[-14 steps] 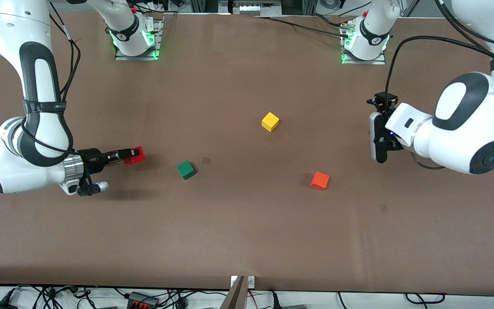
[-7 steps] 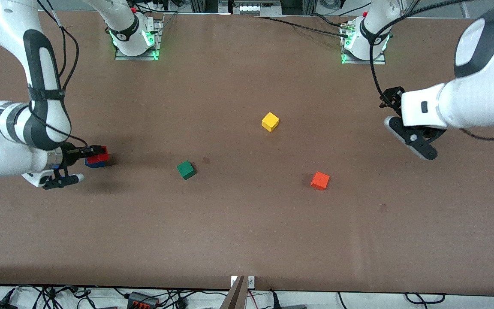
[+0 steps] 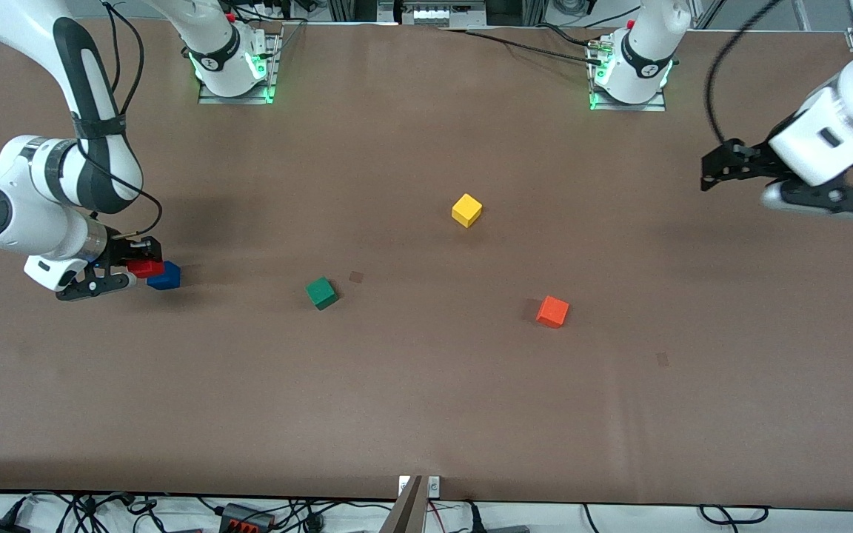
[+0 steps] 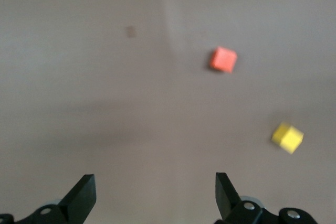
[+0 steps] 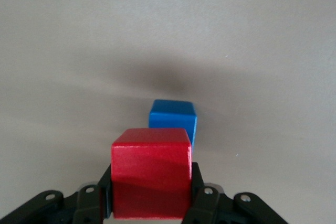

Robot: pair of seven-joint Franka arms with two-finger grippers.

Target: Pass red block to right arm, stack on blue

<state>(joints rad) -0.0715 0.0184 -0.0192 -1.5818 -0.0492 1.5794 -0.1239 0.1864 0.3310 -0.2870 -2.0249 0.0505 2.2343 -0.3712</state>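
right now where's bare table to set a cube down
Free: the wide strip nearer the front camera than the green cube and orange cube, and the patch between the yellow cube and the bases. Crowded: beside the blue cube, where the right gripper holds the red block.

Right pincer [image 3: 139,260] clamped, left pincer [image 4: 155,195] spread

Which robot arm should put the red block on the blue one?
The right one. Its pincer already grips the red block beside the blue block; the left pincer is open, empty, near the left arm's end.
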